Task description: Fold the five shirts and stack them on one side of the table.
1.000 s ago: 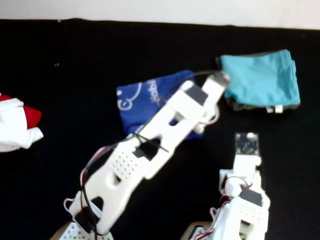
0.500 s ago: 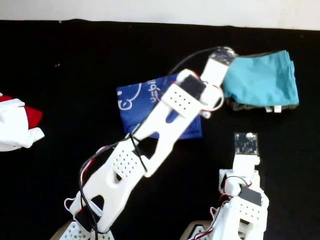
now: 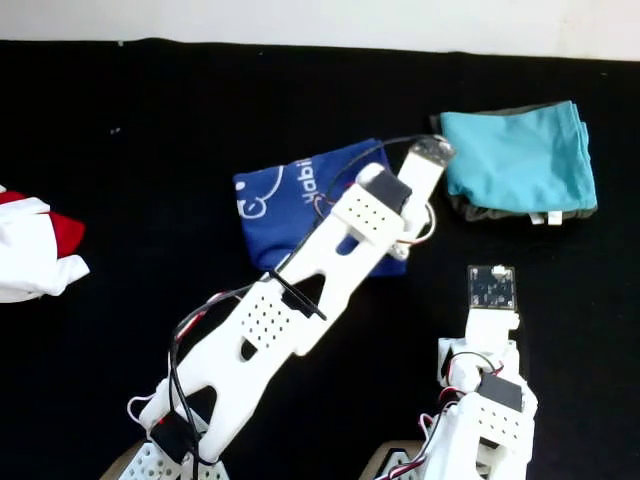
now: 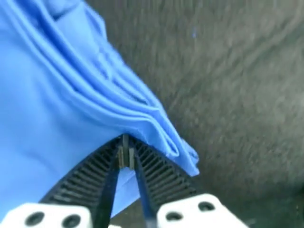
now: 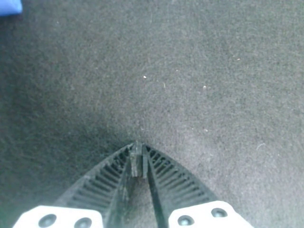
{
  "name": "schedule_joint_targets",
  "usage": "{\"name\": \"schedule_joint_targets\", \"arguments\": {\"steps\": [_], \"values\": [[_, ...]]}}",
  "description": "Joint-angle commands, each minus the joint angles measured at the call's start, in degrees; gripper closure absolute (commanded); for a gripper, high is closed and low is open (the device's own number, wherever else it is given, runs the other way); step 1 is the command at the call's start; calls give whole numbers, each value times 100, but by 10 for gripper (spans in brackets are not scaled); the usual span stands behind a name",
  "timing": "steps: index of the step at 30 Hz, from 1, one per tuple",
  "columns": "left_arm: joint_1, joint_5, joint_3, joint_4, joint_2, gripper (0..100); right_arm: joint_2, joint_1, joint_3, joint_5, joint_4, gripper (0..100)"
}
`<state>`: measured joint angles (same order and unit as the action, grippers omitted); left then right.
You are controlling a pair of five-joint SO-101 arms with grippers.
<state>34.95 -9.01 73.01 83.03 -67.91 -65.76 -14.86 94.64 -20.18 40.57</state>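
A folded blue shirt point(image 3: 300, 205) with white print lies mid-table. My left arm stretches across it, and my left gripper point(image 4: 126, 153) is shut on nothing, its tips at the layered edge of the blue shirt point(image 4: 71, 95) beside bare black cloth. A folded teal shirt point(image 3: 520, 155) rests on a dark one at the back right. A crumpled red and white shirt point(image 3: 35, 250) sits at the left edge. My right gripper point(image 5: 137, 164) is shut on nothing above the tabletop, at the front right.
The black table cloth point(image 3: 150, 130) runs back to a pale wall. The right arm's base point(image 3: 485, 410) stands at the front right, the left arm's base point(image 3: 175, 440) at the front left.
The left arm swung up toward the teal pile half a second ago, then came back down to the blue shirt's right edge. The shirt and the right arm stayed where they were.
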Motion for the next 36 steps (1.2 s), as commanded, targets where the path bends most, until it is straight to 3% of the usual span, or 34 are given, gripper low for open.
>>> {"name": "schedule_joint_targets", "arguments": {"steps": [1,5,9,15,19,24,27,32,36], "values": [[136,44,233,-633,40,992,-13,-66,101,-44,-101,983],[40,44,488,-976,13,992,-13,-66,101,-44,-101,983],[31,44,884,-826,40,992,-13,-66,101,-44,-110,983],[13,44,2176,624,40,992,-13,-66,101,-44,-110,983],[-224,26,2176,1714,215,992,-13,-66,101,-44,-110,983],[-1165,70,1912,1908,514,992,-13,-66,101,-44,-110,983],[-1596,70,1323,1916,1138,992,-13,-66,101,-44,-110,983],[-1912,44,-840,1864,2281,992,-13,-66,101,-44,-110,983],[-2044,44,-2070,1600,2475,991,-13,-66,101,-44,-110,983]]}}
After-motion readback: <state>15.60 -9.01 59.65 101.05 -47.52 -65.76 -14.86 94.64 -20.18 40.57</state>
